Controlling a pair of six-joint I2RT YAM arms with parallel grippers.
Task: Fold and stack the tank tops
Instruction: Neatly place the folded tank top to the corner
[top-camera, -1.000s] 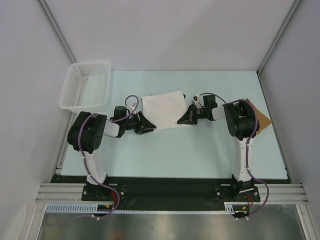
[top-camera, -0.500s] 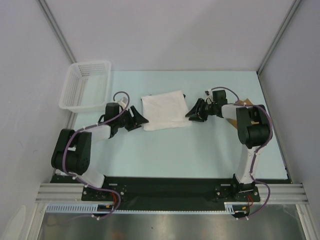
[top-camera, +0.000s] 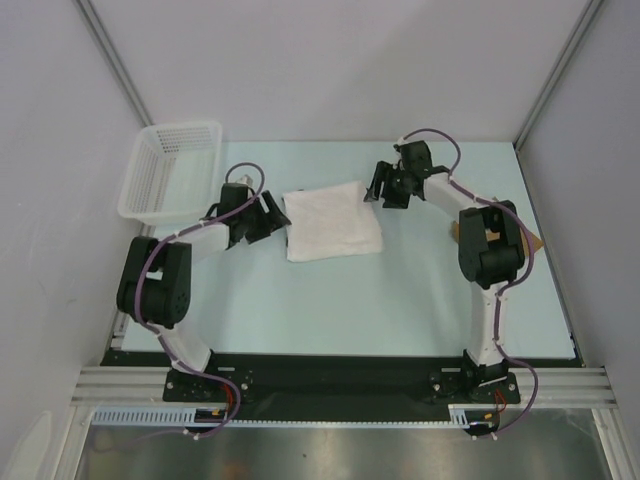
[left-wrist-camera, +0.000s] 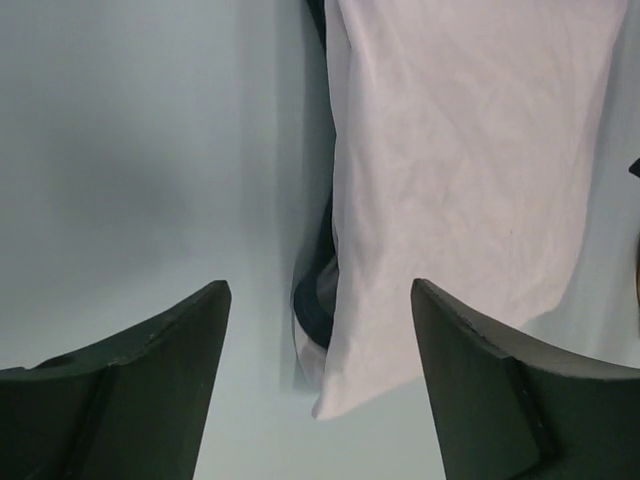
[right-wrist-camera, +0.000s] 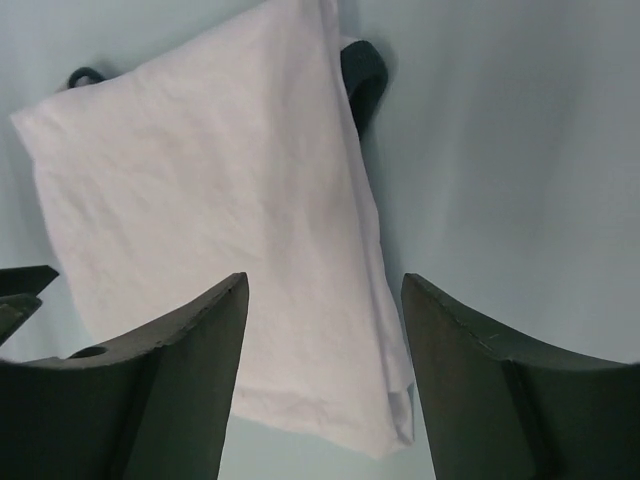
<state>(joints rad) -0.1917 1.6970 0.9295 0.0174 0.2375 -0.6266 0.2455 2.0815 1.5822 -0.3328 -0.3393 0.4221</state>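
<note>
Folded white tank top (top-camera: 333, 220) flat on the worktop (top-camera: 350, 300), to the right of the basket (top-camera: 170, 170) and apart from it. Tan tank top (top-camera: 529, 243) much farther right of the basket, mostly hidden under the right arm, only a corner to see; cannot tell whether folded.

Left tool (top-camera: 266, 218) between the basket and the white top, just beside the cloth edge, jaws spread wide with nothing between them. Right tool (top-camera: 383, 186) on the side of the white top away from the basket, near the far corner of the cloth, also spread wide and empty.

Handling, as a judgement: light, thin and very soft, without any stiffness; likely to sag, to open up and to lose its layers if lifted at one point. A little wrinkled on top, not slippery looking, nothing fragile. Navy trim (left-wrist-camera: 320, 300) peeping out at the edge nearest the basket, so probably several layers lying there.

Best to take hold at two corners of one edge together, one tool each, pinching low against the worktop and through all layers, not only the top sheet. Better to carry it flat and low than to let it hang. Careful not to catch only the trim loop with a finger.
</note>
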